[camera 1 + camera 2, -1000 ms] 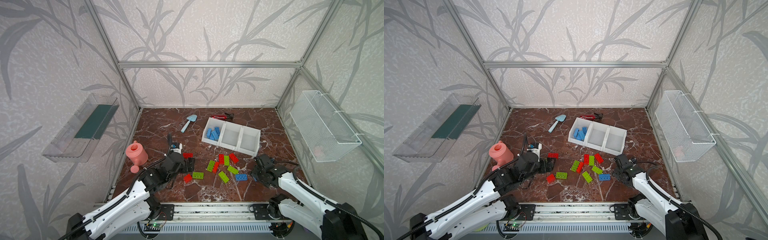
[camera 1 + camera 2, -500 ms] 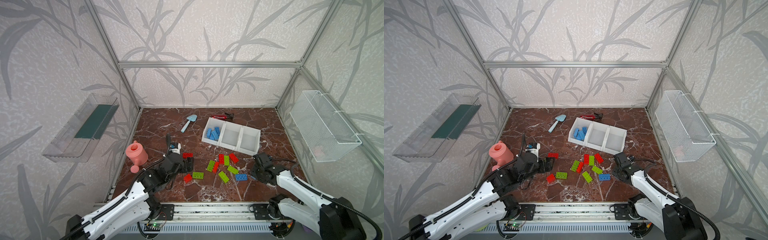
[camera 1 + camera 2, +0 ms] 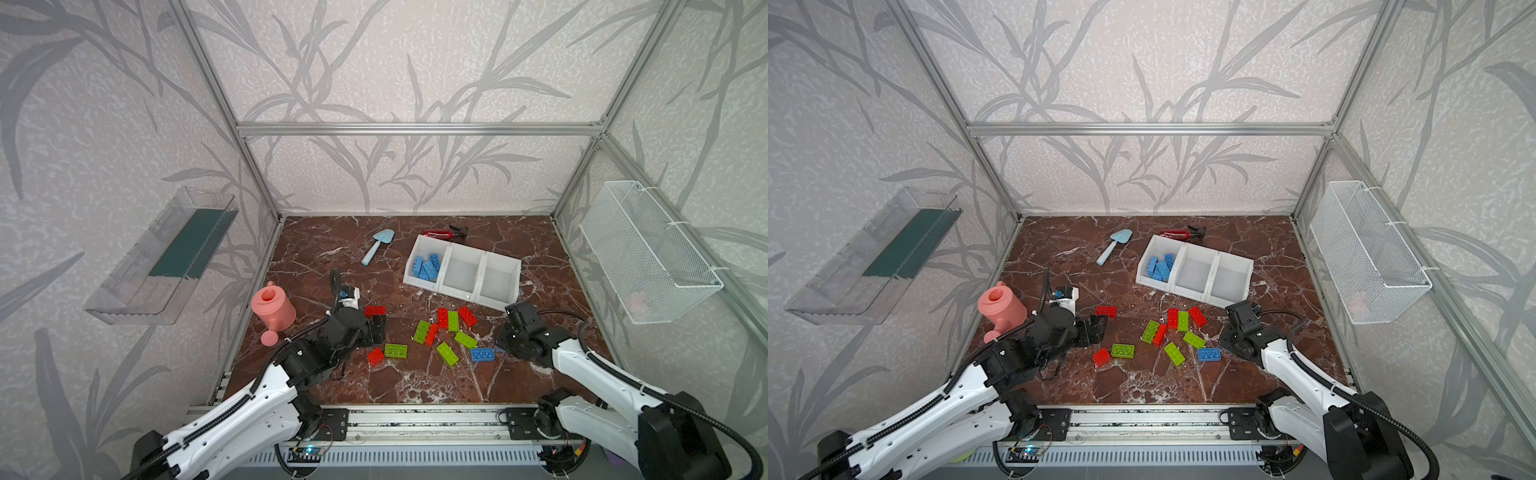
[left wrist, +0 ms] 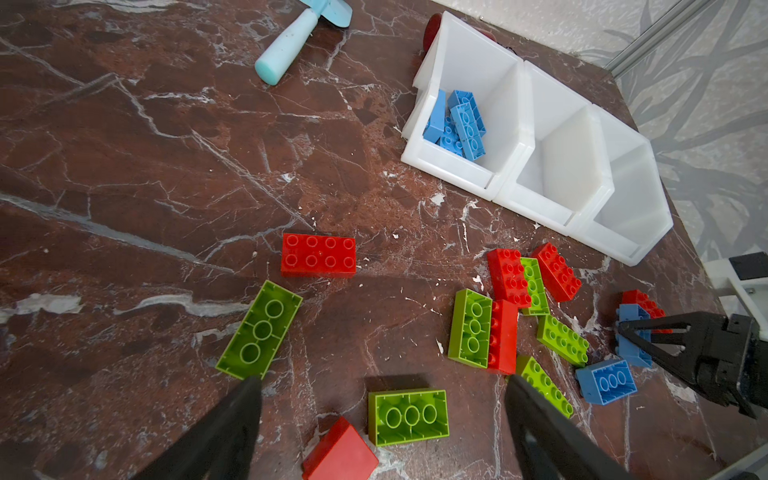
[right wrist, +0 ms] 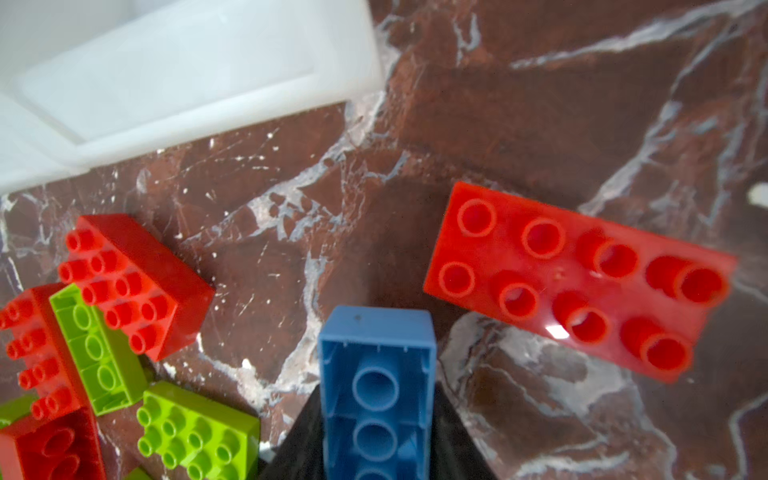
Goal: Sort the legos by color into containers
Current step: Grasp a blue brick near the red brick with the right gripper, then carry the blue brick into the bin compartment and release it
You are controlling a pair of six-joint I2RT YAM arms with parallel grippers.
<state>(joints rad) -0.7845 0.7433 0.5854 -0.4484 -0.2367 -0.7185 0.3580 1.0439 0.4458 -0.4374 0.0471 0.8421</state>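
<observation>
Op: Colours by ur right gripper (image 5: 376,395)?
Me: A blue brick (image 5: 376,353) btwn my black fingers (image 5: 291,453). Just beside it a red brick (image 5: 577,278); lime bricks (image 5: 199,432) & more red near. Plain white bins (image 5: 187,83). Under me the floor (image 5: 540,104): dark red marble, white veins.

- Table top (image 3: 415,386): polished marble-look slab, red-brown with white veins, glossy, flecked with pale scuffs.
- Legos (image 4: 318,254): hard moulded plastic, smooth and shiny. A red lego (image 5: 582,282) carries a bright glint; the blue lego (image 5: 376,374) looks duller on its hollow underside.
- Containers (image 4: 449,171): smooth white plastic with a satin finish and faintly translucent walls.
- Trowel (image 3: 376,245): matt pale-blue plastic.
- Watering can (image 3: 274,309): matt pink plastic.
- Wall tray (image 3: 137,282), at 9 o'clock: clear glossy plastic.
- Basket (image 3: 648,257), at 3 o'clock: fine white-coated wire mesh.
- Frame bars (image 3: 415,129): brushed bare metal.
- Walls (image 3: 415,62): rough, grainy matt covering.
</observation>
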